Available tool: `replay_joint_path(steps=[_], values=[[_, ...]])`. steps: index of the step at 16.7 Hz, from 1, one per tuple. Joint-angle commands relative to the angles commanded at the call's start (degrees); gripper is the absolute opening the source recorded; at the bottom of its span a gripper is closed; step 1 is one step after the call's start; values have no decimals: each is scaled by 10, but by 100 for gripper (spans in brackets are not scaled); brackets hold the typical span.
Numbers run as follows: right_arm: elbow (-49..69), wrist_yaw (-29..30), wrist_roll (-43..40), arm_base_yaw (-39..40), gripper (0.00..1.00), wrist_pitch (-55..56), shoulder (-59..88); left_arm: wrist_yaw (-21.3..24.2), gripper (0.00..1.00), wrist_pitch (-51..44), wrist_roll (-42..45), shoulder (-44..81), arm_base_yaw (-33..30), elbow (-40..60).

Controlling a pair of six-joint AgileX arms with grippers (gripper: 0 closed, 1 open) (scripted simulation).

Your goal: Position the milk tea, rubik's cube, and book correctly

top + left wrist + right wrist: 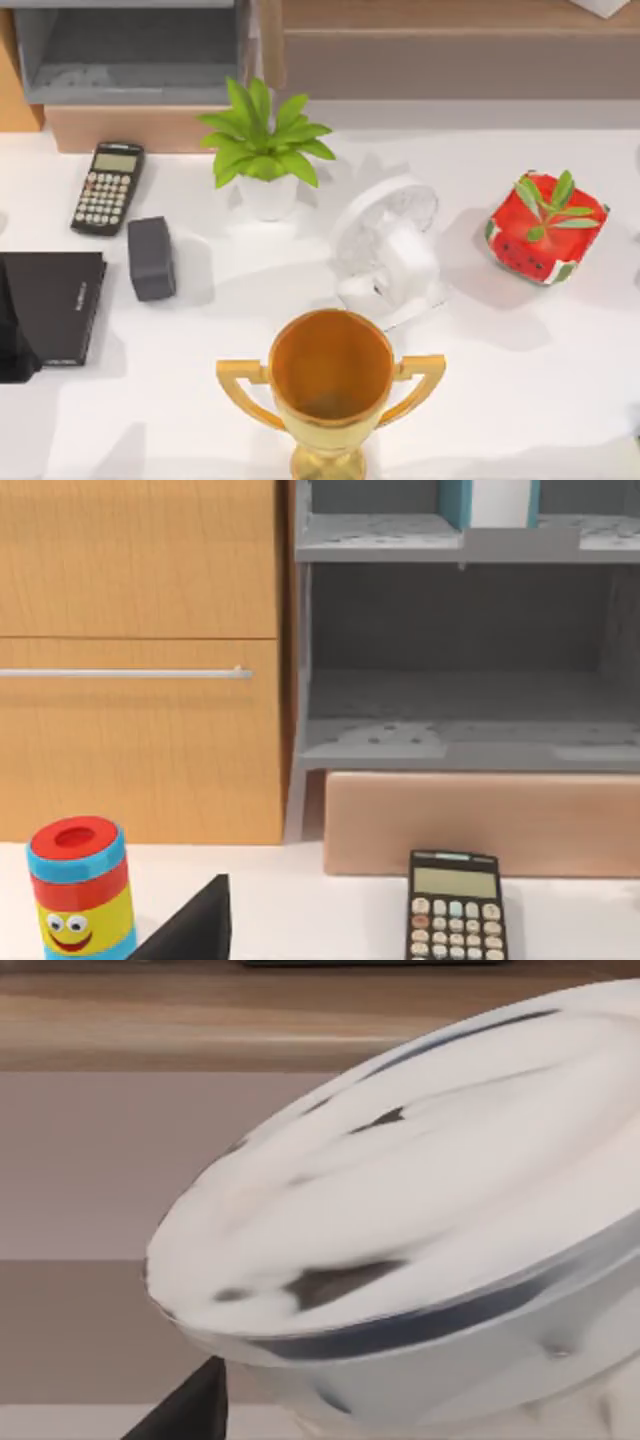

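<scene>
The book (498,502) is standing upright on the higher level of the grey shelf (460,640), its teal covers flanking white page edges, as the left wrist view is showing. Below that level an open compartment is sitting bare, and a tan base block (470,825) is carrying the shelf. A wooden cabinet (140,660) with a thin metal handle is adjoining the shelf. On the white surface (520,400) in front, a calculator (452,908) is lying flat, and a striped can with a smiling face (80,888) is standing well apart from it.

A dark wedge of the left gripper (190,925) is showing near the can; whether this gripper is open or closed I cannot tell. A like dark wedge of the right gripper (190,1405) is hanging close to the white fan (420,1220), and its state I also cannot tell.

In the top view, the calculator is lying at upper left, a small dark grey box (151,258) below it, and a black notebook (55,305) at the left edge. A potted plant (262,150) is standing at upper centre, the fan at centre, a watermelon-patterned pot (545,228) at right, and a gold trophy (331,380) at bottom centre.
</scene>
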Motion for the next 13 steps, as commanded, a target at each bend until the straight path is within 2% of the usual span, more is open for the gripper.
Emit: replay_joint_path(steps=[5,13], values=[[-3,-1,0,2,100,-11,-7,0,100,0,0,0,0,0],[-39,-16,1,-12,100,-90,-129,0,100,0,0,0,0,0]])
